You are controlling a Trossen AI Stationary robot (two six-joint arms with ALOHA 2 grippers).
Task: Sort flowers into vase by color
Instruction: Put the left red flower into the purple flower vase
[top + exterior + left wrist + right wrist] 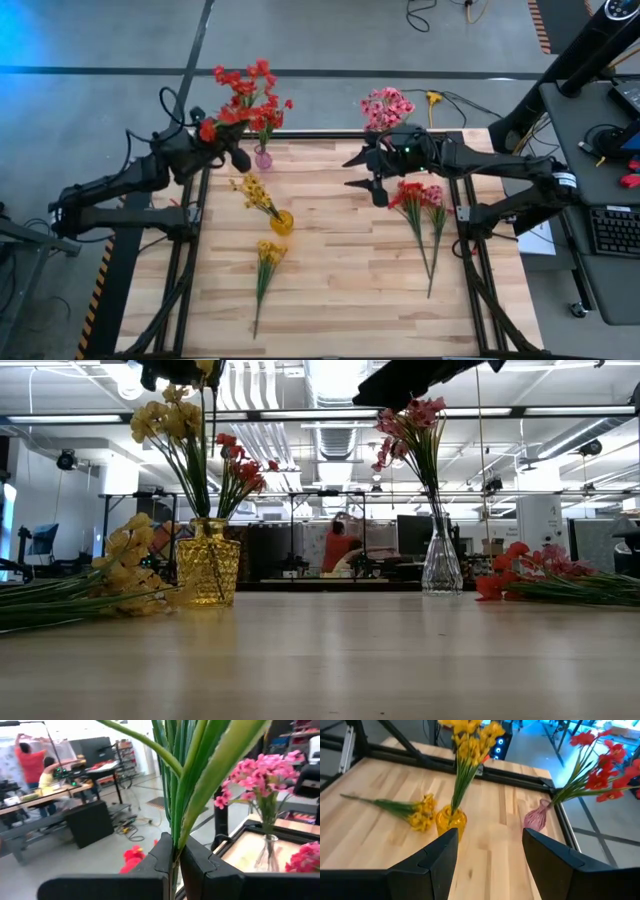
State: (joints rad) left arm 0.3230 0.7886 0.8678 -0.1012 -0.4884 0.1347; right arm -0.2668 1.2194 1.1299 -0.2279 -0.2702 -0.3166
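Over at the table's far left, the left gripper [238,157] is clamped on the green stems of a red sprig [250,90], whose stems are still up in the air. The right gripper [375,188] hangs with fingers apart and nothing between them, just left of red and pink flowers [420,200] lying flat. Pink blossoms [387,107] stand in the clear vase [441,567]. Yellow flowers [253,190] fill the amber vase [282,222]; another yellow sprig [267,262] lies nearer.
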